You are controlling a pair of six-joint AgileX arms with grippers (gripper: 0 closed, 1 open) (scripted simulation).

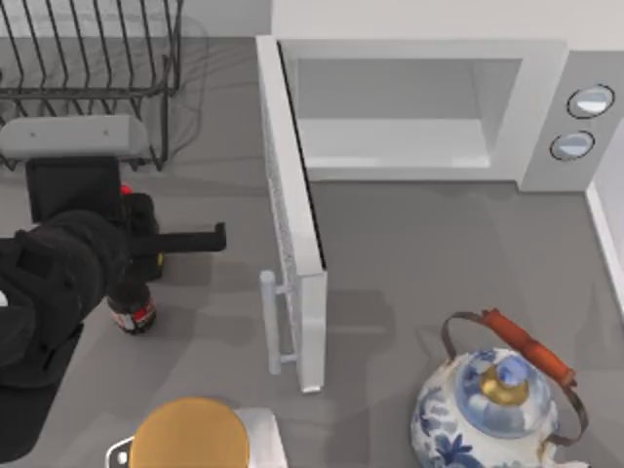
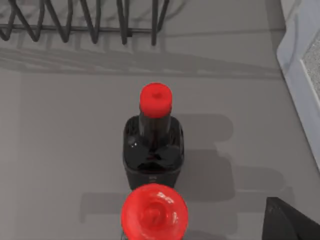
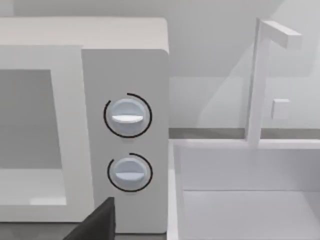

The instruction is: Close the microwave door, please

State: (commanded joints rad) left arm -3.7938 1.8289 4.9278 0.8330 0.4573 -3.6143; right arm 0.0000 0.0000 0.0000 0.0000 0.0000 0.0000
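The microwave door (image 1: pixel 292 234) stands swung wide open from the microwave (image 1: pixel 429 107) at the back of the table, its white bar handle (image 1: pixel 270 322) facing my left gripper (image 1: pixel 210 237) (whose finger spread I cannot tell). That gripper hangs just short of the door's outer face, above two red-capped dark bottles (image 2: pixel 153 145). A blue-and-white teapot (image 1: pixel 492 409) sits to the right of the door. The right wrist view faces the microwave's two knobs (image 3: pixel 128 116).
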